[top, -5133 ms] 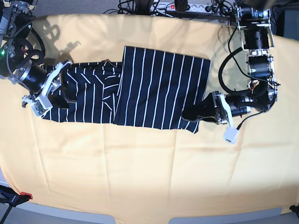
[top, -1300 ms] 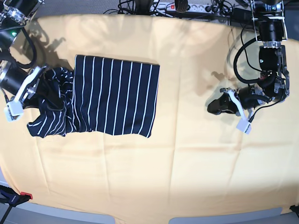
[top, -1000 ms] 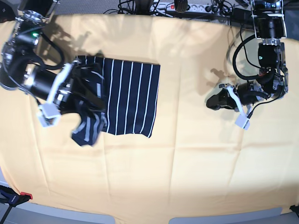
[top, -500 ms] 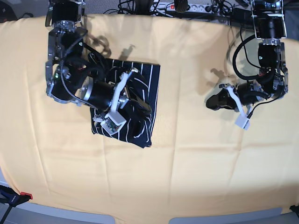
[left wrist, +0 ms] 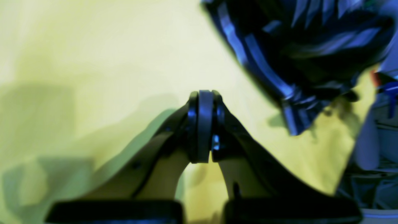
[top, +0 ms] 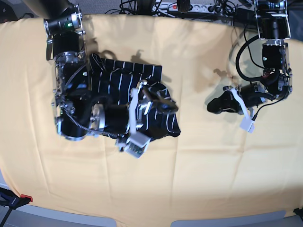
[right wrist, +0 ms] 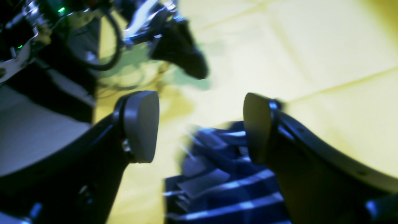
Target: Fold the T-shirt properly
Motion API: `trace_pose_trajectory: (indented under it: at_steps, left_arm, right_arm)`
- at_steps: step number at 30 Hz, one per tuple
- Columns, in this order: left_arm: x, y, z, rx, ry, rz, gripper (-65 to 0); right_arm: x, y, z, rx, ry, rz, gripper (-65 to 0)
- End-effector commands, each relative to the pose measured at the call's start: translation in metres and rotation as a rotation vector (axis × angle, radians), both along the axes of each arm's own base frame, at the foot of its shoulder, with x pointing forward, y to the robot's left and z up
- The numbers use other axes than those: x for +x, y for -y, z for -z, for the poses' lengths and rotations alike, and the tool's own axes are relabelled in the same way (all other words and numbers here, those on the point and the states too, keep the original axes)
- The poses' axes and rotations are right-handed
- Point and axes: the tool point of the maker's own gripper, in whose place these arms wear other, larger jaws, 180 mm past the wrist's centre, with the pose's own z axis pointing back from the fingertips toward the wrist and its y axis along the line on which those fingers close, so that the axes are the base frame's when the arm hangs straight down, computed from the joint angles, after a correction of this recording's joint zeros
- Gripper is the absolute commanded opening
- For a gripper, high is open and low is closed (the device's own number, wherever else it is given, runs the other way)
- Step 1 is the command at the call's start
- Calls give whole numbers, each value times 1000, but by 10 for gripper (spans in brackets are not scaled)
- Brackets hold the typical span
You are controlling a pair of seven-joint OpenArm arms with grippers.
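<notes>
The dark navy T-shirt [top: 118, 81] with thin white stripes lies folded and bunched left of the table's middle. Its right part is heaped up under my right gripper [top: 161, 101]. In the right wrist view that gripper [right wrist: 199, 124] is open, and the striped T-shirt [right wrist: 224, 186] lies loose just below and between its fingers [right wrist: 140, 124]. My left gripper [top: 212, 105] hovers well above the yellow cloth at the right, well apart from the shirt. In its own view the left gripper [left wrist: 203, 124] is shut on nothing, with the blurred T-shirt [left wrist: 295, 62] at the upper right.
A creased yellow cloth [top: 199, 179] covers the whole table. A power strip and cables [top: 184, 7] lie along the back edge. A red clamp [top: 26, 197] sits at the front left corner. My right arm's body [top: 71, 94] lies over the shirt's left side.
My right arm has swung rightwards across the shirt, dragging the fabric over into a heap, and its jaws have opened, letting go of the cloth. The left arm has barely moved.
</notes>
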Motion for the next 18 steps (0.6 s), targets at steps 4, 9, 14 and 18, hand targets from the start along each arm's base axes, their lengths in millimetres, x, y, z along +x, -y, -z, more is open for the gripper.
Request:
trace_pose_trajectory:
  at_steps: [4,9,14,18]
  left_arm:
    - [-3,16,-47,-214,58,77,-650]
    - [-7,42,-56,-199,71,184,-650]
    - [-32,95,-72,-179,140,365,-650]
    - [-58,134,-51,-10,157,521,-650]
  right_arm:
    - [29,31,-11,-21,87,137,-437]
    - [59,72,-12,-83,185,292,-650]
    - [85,98,6,-151,189,368,-650]
    - [106,105,35,-209,89,367,-650]
